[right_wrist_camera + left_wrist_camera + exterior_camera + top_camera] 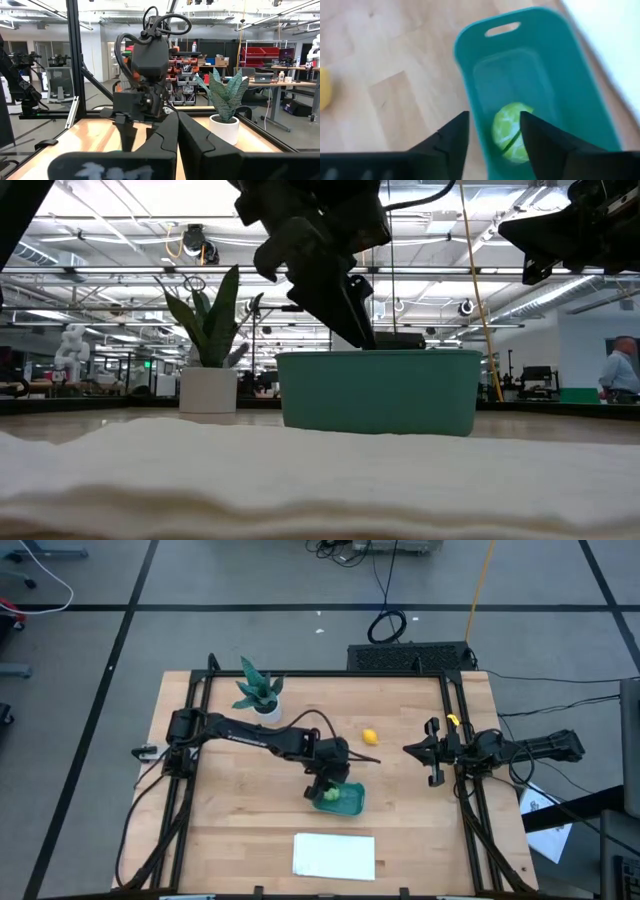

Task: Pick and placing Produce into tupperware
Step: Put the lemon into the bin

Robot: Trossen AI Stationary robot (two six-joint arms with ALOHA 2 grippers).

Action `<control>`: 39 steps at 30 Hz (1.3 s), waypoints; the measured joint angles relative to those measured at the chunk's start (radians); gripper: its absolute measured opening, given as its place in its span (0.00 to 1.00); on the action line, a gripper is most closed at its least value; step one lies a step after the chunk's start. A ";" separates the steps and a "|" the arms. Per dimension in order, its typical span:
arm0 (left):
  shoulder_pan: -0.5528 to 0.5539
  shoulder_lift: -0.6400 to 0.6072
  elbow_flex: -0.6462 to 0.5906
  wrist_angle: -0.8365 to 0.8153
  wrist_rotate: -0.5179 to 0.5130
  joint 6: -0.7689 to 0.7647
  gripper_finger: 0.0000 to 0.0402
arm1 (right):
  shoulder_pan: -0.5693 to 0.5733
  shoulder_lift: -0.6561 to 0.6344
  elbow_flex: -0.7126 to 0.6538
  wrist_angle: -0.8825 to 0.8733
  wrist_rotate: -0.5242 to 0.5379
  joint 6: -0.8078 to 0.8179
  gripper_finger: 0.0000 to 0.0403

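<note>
The teal tupperware (348, 801) sits on the wooden table, right of centre. The round green piece (511, 132) lies inside it, at the end nearest my left gripper (325, 790). That gripper hangs open over this end, pointing down; in its wrist view the green piece shows between and beyond the fingertips (495, 118), and I see no touch. The yellow lemon piece (370, 736) rests on the table, farther back. The red piece is not in view. My right gripper (412, 749) waits shut above the table's right side.
A potted plant (260, 692) stands at the far left of the table. A flat white rectangle (335, 855) lies near the front edge and fills the foreground of the low view. Bare wood lies between the tupperware and the right arm.
</note>
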 joint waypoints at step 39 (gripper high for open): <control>0.060 -0.385 0.080 -0.201 -0.182 -0.046 0.00 | 0.000 0.019 0.000 0.007 -0.004 0.005 0.00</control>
